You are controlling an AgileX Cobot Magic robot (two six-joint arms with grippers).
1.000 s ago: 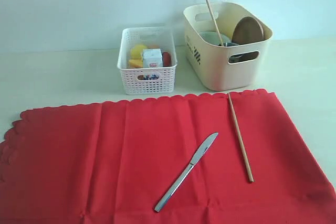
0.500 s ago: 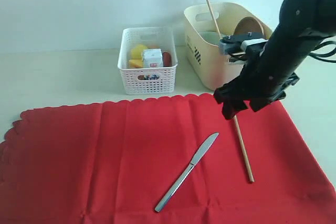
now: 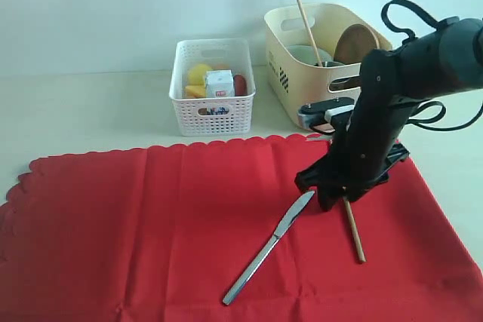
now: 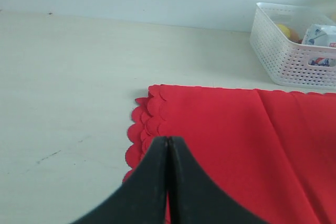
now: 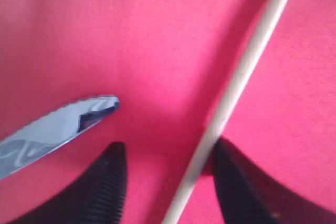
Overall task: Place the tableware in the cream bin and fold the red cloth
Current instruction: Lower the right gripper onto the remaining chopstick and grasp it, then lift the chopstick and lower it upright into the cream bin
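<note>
A: Where is your right gripper [image 3: 326, 200]?

B: Low over the red cloth [image 3: 151, 216], right of centre in the exterior view. Its tips are on either side of the loose chopstick, beside the silver knife [image 3: 268, 248].

A: Holding anything?

B: Nothing. Your right wrist view shows the fingers [image 5: 113, 182] spread wide. The chopstick [image 5: 236, 87] lies on the cloth between them, close against one finger, and the knife tip [image 5: 58, 127] lies outside the other. In the exterior view the arm hides that gap.

A: Edges and room?

B: The cloth's scalloped far edge runs just in front of the cream bin [image 3: 298, 99] and the white basket [image 3: 213, 115]. Its near side runs off the bottom of the frame. You have open cloth left of the knife and bare table [image 3: 75, 111] at upper left.

A: What's in the bin?

B: It sits upper right, with the brown plate [image 3: 356, 41], the bowl [image 3: 302, 53] and a second chopstick [image 3: 306, 24] leaning out.

A: And your left gripper [image 4: 167, 141]?

B: Only the left wrist view shows it. Its fingers are pressed together with nothing between them, by the cloth's scalloped corner.
</note>
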